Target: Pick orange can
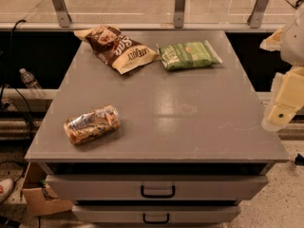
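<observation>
The camera view cuts the robot off at the right border. Only the pale, cream-coloured gripper [281,109] and a bit of white arm above it show, hanging just off the right edge of the grey table [190,113], well above the height of its top and touching nothing. The claw is wide open.

The orange can [91,124] lies on its side, dented, near the front left corner of the table top (its silvery end points left and forward). It is well apart from the gripper, with the whole width of the top between them.

Along the far edge lie a brown chip bag [118,46] and, just beside it to the right, a green snack bag [187,55]. Both are well apart from the can.

Under the top are an upper drawer [95,186] and a lower drawer [199,213], each with a dark handle. Dark gaps sit above them, and their contents are hidden. A cardboard box [40,198] stands on the floor by the front left corner, and its inside is hard to make out. A water bottle [31,83] lies in shadow left of the table.

The middle and right of the top are bare grey surface.
</observation>
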